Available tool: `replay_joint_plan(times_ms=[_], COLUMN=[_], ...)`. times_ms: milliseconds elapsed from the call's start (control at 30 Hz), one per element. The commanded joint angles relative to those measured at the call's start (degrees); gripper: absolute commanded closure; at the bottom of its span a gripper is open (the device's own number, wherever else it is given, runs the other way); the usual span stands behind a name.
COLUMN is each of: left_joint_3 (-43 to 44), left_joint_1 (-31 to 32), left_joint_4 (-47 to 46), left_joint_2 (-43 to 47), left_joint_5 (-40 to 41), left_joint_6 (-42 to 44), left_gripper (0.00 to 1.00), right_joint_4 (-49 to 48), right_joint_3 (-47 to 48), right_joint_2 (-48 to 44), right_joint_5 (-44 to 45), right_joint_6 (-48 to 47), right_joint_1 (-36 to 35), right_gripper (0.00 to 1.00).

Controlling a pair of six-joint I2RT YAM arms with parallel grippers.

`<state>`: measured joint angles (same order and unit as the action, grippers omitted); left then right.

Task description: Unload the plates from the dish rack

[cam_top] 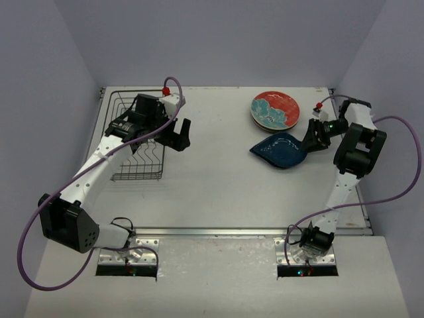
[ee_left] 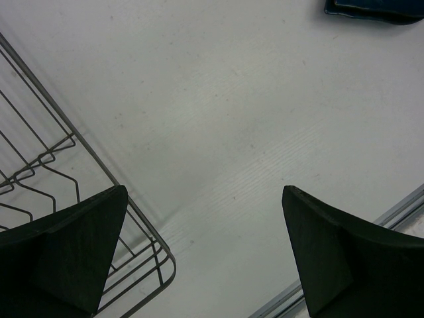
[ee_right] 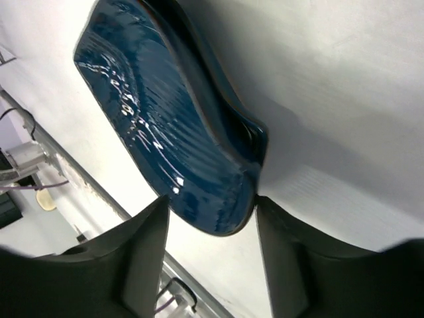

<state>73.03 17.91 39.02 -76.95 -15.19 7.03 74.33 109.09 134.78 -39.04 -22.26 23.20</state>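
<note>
Dish rack point(cam_top: 140, 167) at the far-left part of the tabletop point(cam_top: 218, 192), long side running away from the arm bases. Wire rim and upright prongs visible in the left wrist view point(ee_left: 46, 159).

Left claw point(cam_top: 175, 136) just beside the rack's right side, jaws spread wide. Seen in the left wrist view point(ee_left: 203, 218) with one finger over the rack's corner wires, the other over bare tabletop. White surface and the rack's wire corner between the fingers.

Plates on the far-right part of the tabletop, well apart from the rack. Red floral plate point(cam_top: 275, 108) topmost on a small stack, with another rim showing beneath. Dark blue wavy-edged plate point(cam_top: 278, 151) just in front of that stack, near it; touching or not, cannot tell.

Right claw point(cam_top: 314, 139) at the blue plate's right edge. In the right wrist view point(ee_right: 211, 213), plate rim point(ee_right: 159, 112) sitting between the two fingers, each finger close against it. Clamped on the rim or merely straddling it: cannot tell.
</note>
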Motion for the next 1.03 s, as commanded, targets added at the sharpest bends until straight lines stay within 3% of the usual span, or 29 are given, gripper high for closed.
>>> replay_joint_plan(times_ms=[0,100,167,367,433,567,733,833,1000], left_joint_3=[0.4,1.2,1.4,1.4,1.2,-1.1,-10.7,-15.6,-17.0], left_joint_1=[-0.1,-0.1,0.0,-2.1,-3.5,-7.0,-7.9,-8.1,-8.0], left_joint_4=[-1.7,-1.5,-1.6,-1.9,-1.9,-2.9,-7.0,-9.3,-9.0], left_joint_2=[0.8,1.4,2.0,3.5,3.8,5.3,12.1,18.8,24.3], left_joint_5=[0.5,2.4,3.7,10.3,10.4,10.3,12.8,15.2,19.3], left_joint_6=[-0.4,-0.7,-0.9,-2.2,-2.8,-3.3,-4.2,-3.2,-2.0], left_gripper=[0.00,0.00,0.00,0.00,0.00,0.00,0.00,0.00,0.00], right_joint_4=[1.8,0.1,-1.1,-11.4,-14.4,-22.9,-41.7,-48.1,-47.9], right_joint_3=[4.1,4.7,5.0,0.7,-2.0,-13.8,-38.8,-52.0,-58.6], right_joint_2=[-4.2,-7.4,-10.7,-23.9,-29.0,-41.5,-64.2,-77.5,-86.0], right_joint_5=[-0.5,4.2,8.3,22.1,21.0,17.5,13.7,12.1,11.4], right_joint_6=[1.4,3.5,5.1,9.3,10.6,14.3,21.3,21.6,17.9], right_joint_1=[-1.8,-2.9,-4.0,-7.0,-7.3,-7.3,-7.3,-7.4,-7.5], right_gripper=[0.30,0.10,0.04,0.01,0.01,0.01,0.01,0.01,0.01])
